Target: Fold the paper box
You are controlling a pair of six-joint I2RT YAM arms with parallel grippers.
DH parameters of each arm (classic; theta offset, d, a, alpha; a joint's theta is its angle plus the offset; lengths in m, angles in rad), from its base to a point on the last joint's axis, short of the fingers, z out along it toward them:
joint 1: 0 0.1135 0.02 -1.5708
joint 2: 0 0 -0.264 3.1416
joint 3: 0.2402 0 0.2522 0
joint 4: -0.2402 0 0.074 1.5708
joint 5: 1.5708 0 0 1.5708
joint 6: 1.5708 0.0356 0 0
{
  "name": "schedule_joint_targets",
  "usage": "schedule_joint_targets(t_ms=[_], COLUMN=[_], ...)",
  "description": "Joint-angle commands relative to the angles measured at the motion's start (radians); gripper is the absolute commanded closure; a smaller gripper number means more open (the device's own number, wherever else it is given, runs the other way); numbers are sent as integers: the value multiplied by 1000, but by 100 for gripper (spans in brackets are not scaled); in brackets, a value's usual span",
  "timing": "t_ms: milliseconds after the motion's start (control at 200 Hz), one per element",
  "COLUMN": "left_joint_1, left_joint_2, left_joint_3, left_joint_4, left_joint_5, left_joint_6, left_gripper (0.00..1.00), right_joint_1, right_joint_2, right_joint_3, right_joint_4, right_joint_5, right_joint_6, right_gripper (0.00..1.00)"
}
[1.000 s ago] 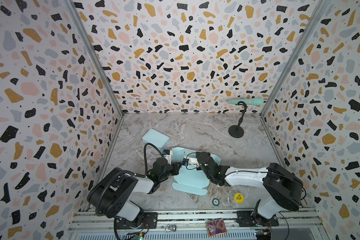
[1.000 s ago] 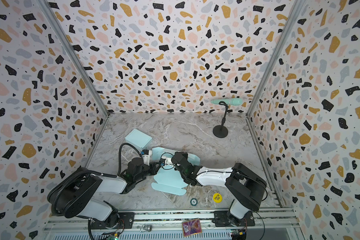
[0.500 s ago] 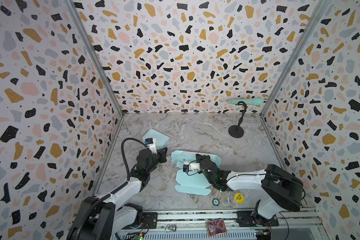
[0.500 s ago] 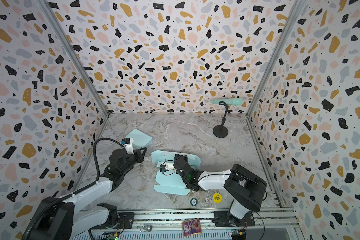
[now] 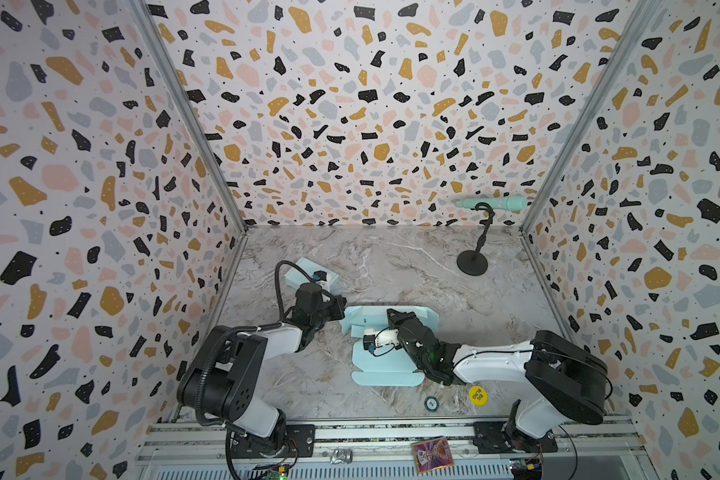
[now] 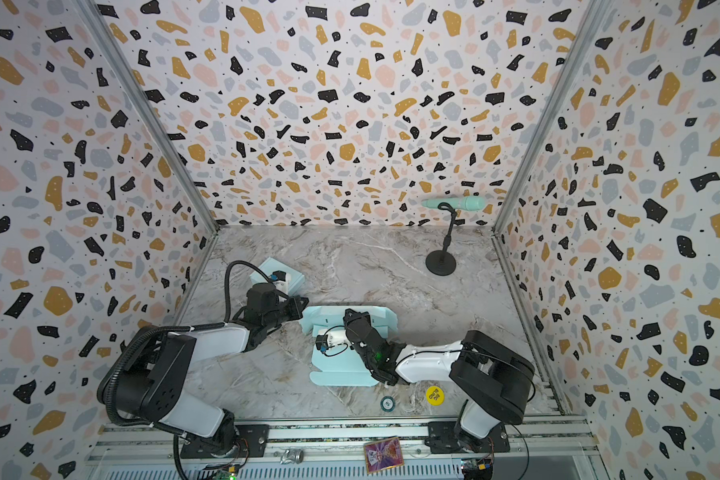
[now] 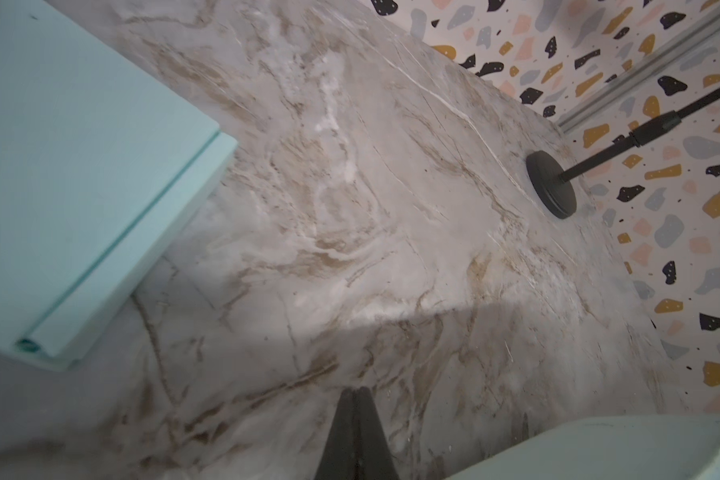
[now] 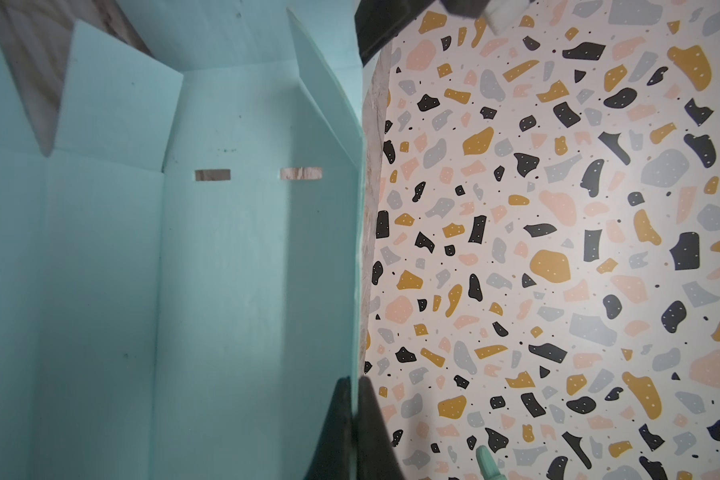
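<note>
On the marble table [image 5: 391, 257], toward its front middle, the paper box [image 5: 375, 368] lies open and mostly flat, mint-coloured, with its back panel lifted off the surface. Behind it to the left sits a second, closed mint box [image 5: 308, 268], partly hidden by the left arm's wrist. A black stand [image 5: 472, 262] carrying a mint microphone [image 5: 497, 203] stands in the back right corner, well apart from both boxes. The right gripper [image 8: 352, 382] reaches over the paper box from the right and pinches the edge of the lifted panel. The left gripper [image 7: 356, 392] is pressed together on nothing, its tip just beside the paper box's back left corner. Near the front edge lie a round yellow sticker [image 5: 477, 395] and a smaller round token [image 5: 431, 403].
</note>
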State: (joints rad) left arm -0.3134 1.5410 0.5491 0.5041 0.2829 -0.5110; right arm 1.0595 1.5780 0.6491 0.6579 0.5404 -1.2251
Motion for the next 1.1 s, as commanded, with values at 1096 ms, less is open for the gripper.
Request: schedule_joint_targets(t_ms=[1096], left_joint_1=[-227], left_joint_2=[-186], left_joint_3=[-337], left_joint_4=[347], left_joint_5=[7], left_joint_6=[84], left_gripper=[70], right_joint_1=[7], right_joint_2=[-25], right_joint_3=[-38], right_joint_4=[45], right_joint_5=[-59], right_joint_6=[-1], right_gripper=[100])
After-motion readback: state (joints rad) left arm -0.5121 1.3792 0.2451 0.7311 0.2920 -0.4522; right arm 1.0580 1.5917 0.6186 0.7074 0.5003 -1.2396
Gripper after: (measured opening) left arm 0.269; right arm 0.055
